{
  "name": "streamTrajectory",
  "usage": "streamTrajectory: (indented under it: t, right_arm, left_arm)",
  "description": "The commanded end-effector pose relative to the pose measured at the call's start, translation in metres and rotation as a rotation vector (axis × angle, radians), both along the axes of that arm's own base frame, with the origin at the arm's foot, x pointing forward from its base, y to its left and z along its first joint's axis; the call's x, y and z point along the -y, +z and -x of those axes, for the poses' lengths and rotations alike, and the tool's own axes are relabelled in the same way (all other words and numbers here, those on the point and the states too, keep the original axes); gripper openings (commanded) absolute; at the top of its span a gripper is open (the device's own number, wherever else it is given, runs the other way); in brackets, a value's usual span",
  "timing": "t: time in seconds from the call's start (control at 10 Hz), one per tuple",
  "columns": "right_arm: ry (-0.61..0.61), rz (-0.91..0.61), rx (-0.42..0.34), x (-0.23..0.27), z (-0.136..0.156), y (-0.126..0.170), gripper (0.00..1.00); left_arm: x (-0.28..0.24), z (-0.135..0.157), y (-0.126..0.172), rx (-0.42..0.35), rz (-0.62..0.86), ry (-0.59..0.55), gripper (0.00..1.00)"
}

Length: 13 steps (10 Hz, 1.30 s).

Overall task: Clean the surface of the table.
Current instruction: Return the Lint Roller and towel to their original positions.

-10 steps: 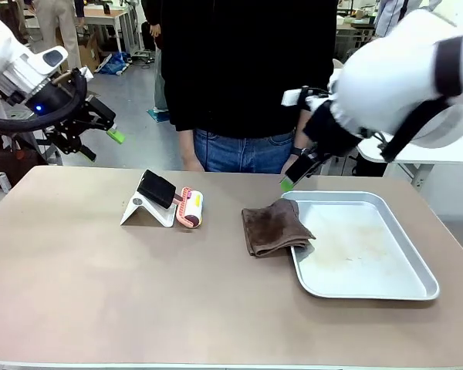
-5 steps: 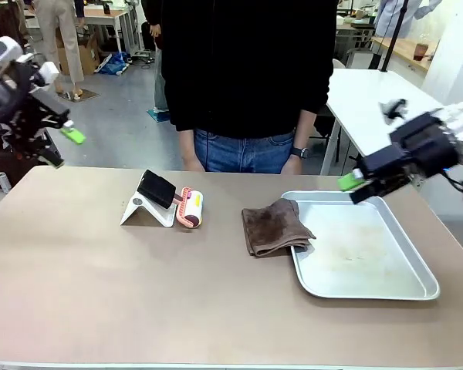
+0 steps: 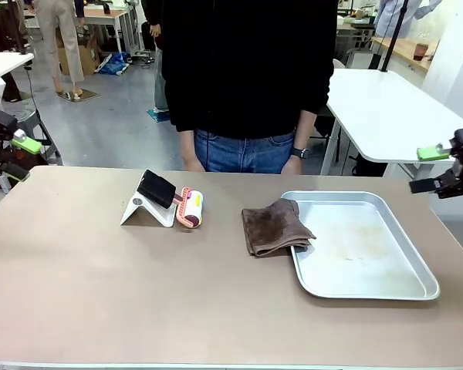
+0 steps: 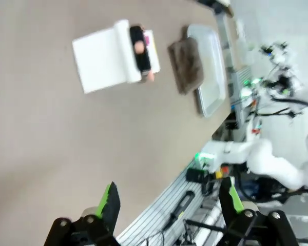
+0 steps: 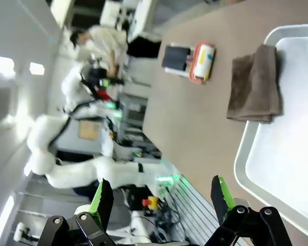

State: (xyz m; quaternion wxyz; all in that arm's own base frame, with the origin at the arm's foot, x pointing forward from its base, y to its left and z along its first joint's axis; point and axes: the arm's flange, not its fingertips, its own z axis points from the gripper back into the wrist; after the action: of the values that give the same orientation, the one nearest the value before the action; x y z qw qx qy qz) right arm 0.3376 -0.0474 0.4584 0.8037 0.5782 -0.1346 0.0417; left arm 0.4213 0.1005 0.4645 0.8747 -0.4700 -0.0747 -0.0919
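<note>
Brownish-taupe counter (image 3: 100, 285), matte top, thin pale edge. 3 groups rest on it: a white stand (image 3: 148, 211) carrying a black-handled lint roller (image 3: 187, 206), left of centre; a folded brown cloth (image 3: 273, 227) near the middle, its right edge overlapping the rim of a shiny metal tray (image 3: 370, 287) at right.

left gripper (image 3: 11, 158) withdrawn to left edge, right gripper (image 3: 436, 169) retreated off tray

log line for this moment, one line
left gripper: open, empty, off table's left edge | right gripper: open, empty, off right edge | brown cloth: half on tray | table: clean
</note>
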Motion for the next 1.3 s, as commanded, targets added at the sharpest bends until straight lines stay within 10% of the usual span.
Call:
streamTrajectory:
  t: [0.0, 1.2]
  right_arm:
    - [0.044, 0.046, 0.031, -0.0130, 0.0014, 0.0070, 1.00]
    - [0.044, 0.046, 0.031, -0.0130, 0.0014, 0.0070, 1.00]
  left_arm:
    - [-0.0003, 0.0032, 0.0020, 0.051, 0.141, 0.079, 1.00]
    - [0.0000, 0.0000, 0.0000, 0.000, 0.000, 0.000, 1.00]
